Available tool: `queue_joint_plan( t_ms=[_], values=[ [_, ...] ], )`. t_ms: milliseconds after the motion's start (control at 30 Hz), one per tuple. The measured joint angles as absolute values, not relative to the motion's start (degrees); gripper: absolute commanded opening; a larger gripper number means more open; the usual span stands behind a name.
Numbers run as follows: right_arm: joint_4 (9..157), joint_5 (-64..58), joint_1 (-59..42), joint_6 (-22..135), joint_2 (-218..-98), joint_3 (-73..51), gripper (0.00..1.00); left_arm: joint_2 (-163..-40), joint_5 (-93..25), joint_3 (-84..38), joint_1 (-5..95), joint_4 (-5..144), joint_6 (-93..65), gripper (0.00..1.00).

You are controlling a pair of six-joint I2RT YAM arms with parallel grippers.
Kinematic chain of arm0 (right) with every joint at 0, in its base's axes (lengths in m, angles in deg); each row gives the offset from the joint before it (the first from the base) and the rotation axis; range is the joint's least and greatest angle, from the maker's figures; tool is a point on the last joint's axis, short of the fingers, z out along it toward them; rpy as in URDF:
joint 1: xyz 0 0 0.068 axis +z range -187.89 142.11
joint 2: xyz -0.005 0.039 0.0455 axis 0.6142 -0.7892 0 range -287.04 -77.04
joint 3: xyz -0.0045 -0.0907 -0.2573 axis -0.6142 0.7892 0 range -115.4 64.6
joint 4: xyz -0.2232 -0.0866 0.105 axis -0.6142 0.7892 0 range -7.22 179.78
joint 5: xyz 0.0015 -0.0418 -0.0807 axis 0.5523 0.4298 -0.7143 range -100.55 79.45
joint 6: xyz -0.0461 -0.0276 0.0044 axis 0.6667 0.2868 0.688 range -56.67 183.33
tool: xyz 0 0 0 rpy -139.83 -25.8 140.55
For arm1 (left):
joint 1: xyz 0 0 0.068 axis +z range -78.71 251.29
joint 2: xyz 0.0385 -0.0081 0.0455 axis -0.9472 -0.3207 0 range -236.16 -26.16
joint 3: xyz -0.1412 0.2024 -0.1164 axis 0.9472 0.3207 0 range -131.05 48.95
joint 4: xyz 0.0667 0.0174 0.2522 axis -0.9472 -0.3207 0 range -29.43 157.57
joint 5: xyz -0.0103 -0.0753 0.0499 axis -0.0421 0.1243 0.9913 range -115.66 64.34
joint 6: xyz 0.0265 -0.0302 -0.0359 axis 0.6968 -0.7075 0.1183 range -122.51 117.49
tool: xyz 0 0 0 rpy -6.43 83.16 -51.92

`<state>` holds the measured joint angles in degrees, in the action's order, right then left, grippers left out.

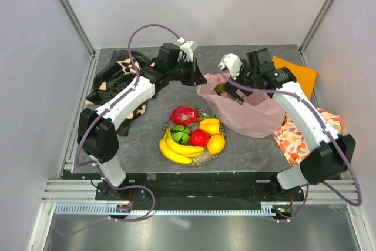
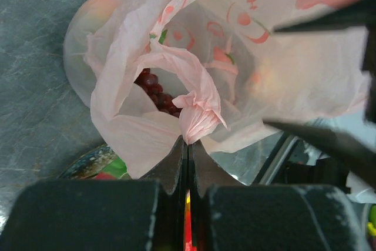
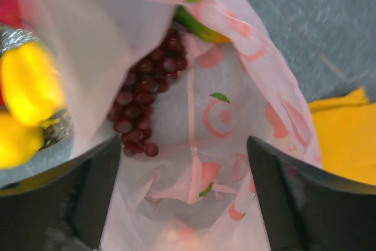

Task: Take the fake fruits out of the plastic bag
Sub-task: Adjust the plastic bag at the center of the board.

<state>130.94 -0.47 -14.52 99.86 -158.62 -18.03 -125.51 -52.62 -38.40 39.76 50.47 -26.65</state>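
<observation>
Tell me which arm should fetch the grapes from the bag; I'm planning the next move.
Right: the right gripper hangs open over the grapes; the left gripper is shut on the plastic bag.

Dark grapes (image 2: 154, 91) mostly in plain view inside the plastic bag (image 2: 282, 86); green-yellow fruit (image 3: 197, 26) shows only an edge under the bag rim; yellow fruits (image 3: 26, 86) blurred, cropped at left.
</observation>
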Motion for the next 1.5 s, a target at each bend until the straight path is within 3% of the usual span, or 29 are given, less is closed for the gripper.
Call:
queue_joint_plan(
  t_ms=[100, 267, 567, 967, 1100, 1300, 1500],
  values=[
    [128.2, 3.0, -21.5, 94.4, -163.9, -18.6, 0.7, -125.4, -51.3, -38.4, 39.3, 49.3, -24.0, 0.01],
    [126.1, 3.4, -24.2, 92.0, -165.8, -17.9, 0.62, -125.3, -50.1, -38.6, 37.8, 47.6, -20.9, 0.02],
    [133.3, 1.0, -20.7, 97.7, -150.2, -2.4, 0.64, -125.0, -49.9, -44.1, 36.7, 46.7, -20.3, 0.02],
    [136.8, 1.7, -17.2, 111.4, -132.2, 16.6, 0.73, -123.7, -50.2, -39.0, 36.5, 44.7, -19.7, 0.01],
    [134.7, 0.7, -17.2, 110.6, -136.0, 14.4, 0.73, -122.7, -50.0, -38.8, 36.4, 43.1, -17.4, 0.02],
    [128.5, 3.7, -17.3, 106.2, -152.1, -3.3, 0.69, -121.1, -49.7, -37.6, 36.3, 42.8, -15.2, 0.02],
    [124.4, 4.0, -17.2, 103.0, -163.2, -10.4, 0.67, -121.1, -48.1, -36.9, 36.1, 41.7, -12.0, 0.02]
  ],
)
